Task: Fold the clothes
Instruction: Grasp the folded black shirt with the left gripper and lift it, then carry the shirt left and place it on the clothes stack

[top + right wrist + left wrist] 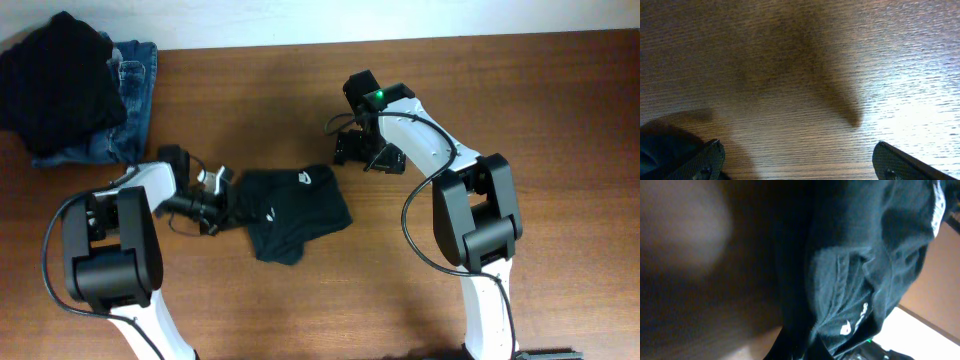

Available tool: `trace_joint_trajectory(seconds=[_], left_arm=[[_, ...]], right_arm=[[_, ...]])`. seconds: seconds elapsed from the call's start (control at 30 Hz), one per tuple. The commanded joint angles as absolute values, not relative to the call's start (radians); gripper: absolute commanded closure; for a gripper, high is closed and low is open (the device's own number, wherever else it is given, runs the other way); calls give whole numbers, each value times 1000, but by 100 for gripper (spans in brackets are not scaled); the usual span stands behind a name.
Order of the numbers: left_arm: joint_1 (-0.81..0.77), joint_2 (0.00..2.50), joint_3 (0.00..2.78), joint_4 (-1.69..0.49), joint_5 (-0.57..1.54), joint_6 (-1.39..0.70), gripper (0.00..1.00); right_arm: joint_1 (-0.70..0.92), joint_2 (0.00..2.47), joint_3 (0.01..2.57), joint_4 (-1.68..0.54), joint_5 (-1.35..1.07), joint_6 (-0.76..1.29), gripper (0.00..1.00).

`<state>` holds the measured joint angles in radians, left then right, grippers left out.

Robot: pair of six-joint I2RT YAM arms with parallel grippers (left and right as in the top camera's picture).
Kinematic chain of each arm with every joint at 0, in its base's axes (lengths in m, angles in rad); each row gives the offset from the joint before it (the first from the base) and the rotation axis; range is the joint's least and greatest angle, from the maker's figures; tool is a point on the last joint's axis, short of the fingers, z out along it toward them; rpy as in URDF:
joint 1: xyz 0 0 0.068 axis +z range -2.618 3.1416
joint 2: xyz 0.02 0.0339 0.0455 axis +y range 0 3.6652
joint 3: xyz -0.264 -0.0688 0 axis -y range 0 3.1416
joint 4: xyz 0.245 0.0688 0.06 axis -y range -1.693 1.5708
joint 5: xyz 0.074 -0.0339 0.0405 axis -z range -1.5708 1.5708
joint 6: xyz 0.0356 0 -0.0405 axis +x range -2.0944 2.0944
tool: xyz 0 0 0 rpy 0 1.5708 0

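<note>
The clothes [295,212], a very dark T-shirt with a small white logo [303,181], lie crumpled on the wooden table [480,90] near its middle. My left gripper [228,203] is at the shirt's left edge, shut on a fold of the cloth. In the left wrist view the dark cloth [865,255] fills the right side and runs down to the jaws, which are hidden. My right gripper [365,155] hovers just beyond the shirt's upper right corner. It is open, fingertips [710,157] wide apart over bare wood, with a bit of dark cloth [660,150] beside the left one.
A heap of black cloth [55,80] lies on blue denim jeans [135,90] at the back left corner. The table's far edge meets a white wall [400,15]. Both arm bases stand at the near edge.
</note>
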<state>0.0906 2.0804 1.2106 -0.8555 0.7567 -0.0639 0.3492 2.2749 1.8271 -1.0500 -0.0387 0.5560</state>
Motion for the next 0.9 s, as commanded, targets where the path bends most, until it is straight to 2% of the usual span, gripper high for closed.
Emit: trace_joint_trajectory(seconds=[0.0,0.27,0.5,0.87], left_arm=[[92,2094,1341,-885,561,-56,100],[92,2094,1658,-1034,400,-56,99],[92,2094,1884,-1064,296,-55,99],[92,2094,2004,-1024,98,-51,99]], right_arm=[[353,2242,1844,-1039,-7,554,1],[353,2252,1844,-1013,-3,554,1],[353,2252,1844,-1013,12,554,1],[353,2252,1844,-1001,12,554,1]])
